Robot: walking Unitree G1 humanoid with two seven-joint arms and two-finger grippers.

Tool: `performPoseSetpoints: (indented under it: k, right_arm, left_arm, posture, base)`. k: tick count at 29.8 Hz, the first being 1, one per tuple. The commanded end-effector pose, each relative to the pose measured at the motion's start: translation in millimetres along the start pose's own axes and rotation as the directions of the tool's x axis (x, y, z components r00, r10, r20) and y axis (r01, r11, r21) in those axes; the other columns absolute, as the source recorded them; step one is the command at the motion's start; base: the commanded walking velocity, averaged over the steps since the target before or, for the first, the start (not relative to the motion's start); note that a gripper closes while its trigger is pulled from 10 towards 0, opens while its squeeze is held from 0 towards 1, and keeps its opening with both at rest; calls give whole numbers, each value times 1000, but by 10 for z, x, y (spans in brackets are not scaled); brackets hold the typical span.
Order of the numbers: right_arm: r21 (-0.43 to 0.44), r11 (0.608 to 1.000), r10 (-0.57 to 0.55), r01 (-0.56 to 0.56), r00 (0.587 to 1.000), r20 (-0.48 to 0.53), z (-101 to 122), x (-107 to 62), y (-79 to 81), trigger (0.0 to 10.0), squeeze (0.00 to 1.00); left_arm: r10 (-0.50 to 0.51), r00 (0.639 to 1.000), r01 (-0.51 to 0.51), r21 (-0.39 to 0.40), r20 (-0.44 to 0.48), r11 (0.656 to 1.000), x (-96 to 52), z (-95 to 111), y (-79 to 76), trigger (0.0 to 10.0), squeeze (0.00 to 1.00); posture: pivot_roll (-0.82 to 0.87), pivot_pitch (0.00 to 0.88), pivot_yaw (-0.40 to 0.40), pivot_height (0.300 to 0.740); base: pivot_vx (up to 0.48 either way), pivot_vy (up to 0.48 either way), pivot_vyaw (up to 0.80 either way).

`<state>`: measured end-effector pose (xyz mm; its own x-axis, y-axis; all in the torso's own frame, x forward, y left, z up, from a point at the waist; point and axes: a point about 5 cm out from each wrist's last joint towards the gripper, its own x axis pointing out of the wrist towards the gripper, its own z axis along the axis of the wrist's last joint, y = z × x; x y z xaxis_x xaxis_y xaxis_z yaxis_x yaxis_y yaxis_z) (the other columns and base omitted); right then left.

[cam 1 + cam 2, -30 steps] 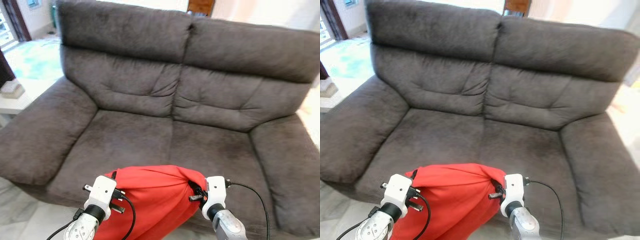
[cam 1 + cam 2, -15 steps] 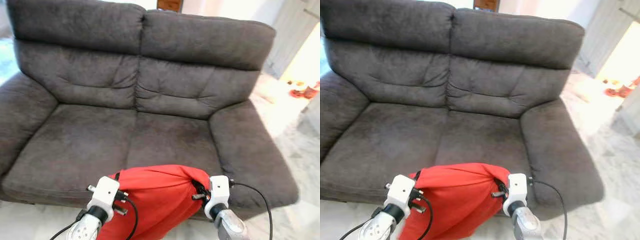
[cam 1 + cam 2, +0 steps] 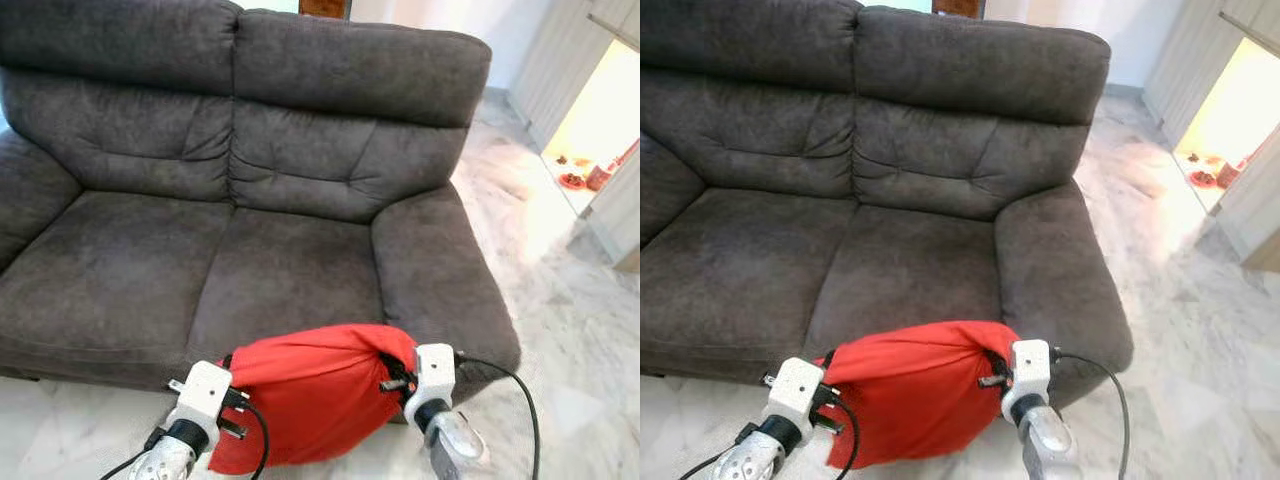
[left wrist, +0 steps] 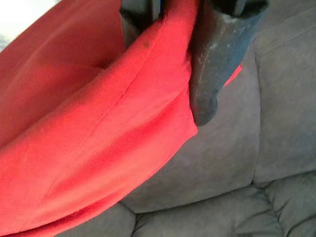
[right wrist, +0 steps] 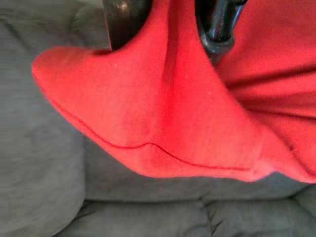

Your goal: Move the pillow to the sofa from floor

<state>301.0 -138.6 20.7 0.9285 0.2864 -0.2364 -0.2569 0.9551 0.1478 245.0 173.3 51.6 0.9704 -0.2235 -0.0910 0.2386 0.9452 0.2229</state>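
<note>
A red pillow (image 3: pixel 310 395) hangs between my two arms, off the floor, just in front of the sofa's front edge. My left gripper (image 4: pixel 170 47) is shut on the pillow's left corner, red fabric pinched between its black fingers (image 4: pixel 210 74). At the pillow's right corner my right gripper (image 5: pixel 165 27) is also shut on the cloth. The dark grey two-seat sofa (image 3: pixel 250 260) stands right before me; its right seat cushion (image 3: pixel 290 275) lies just beyond the pillow.
The sofa's right armrest (image 3: pixel 435 270) is close to my right arm. Pale marble floor (image 3: pixel 570 350) spreads to the right, toward a bright doorway (image 3: pixel 600 110) with small items on the floor.
The view has swung rightward along the sofa, so its right armrest and the floor beyond now show. The pillow stays held between both grippers and hangs at the same height.
</note>
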Motion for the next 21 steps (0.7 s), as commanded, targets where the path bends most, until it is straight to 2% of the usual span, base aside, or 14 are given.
performPoseSetpoints:
  k: [1,5,13,21]
  right_arm:
    - [45,985,-166,164,985,44,57,-114,-343,10000,0]
    - [48,986,-159,157,986,47,52,-116,-334,10000,0]
    - [43,988,-151,148,987,62,78,-100,-311,10000,0]
    - [16,992,-123,122,989,79,97,-92,-272,10000,0]
  left_arm:
    - [130,989,-130,-10,75,991,-46,124,285,10000,0]
    - [137,987,-136,-15,81,991,-50,132,302,10000,0]
    - [158,984,-156,-35,77,987,-64,135,332,10000,0]
    - [265,957,-266,-8,119,964,-127,233,482,10000,0]
  posture:
    - [230,121,-81,740]
    - [231,120,-81,740]
    - [230,119,-83,740]
    - [228,117,-80,740]
  base:
    - [0,0,-500]
    - [0,0,-800]
    - [0,0,0]
    - [0,0,0]
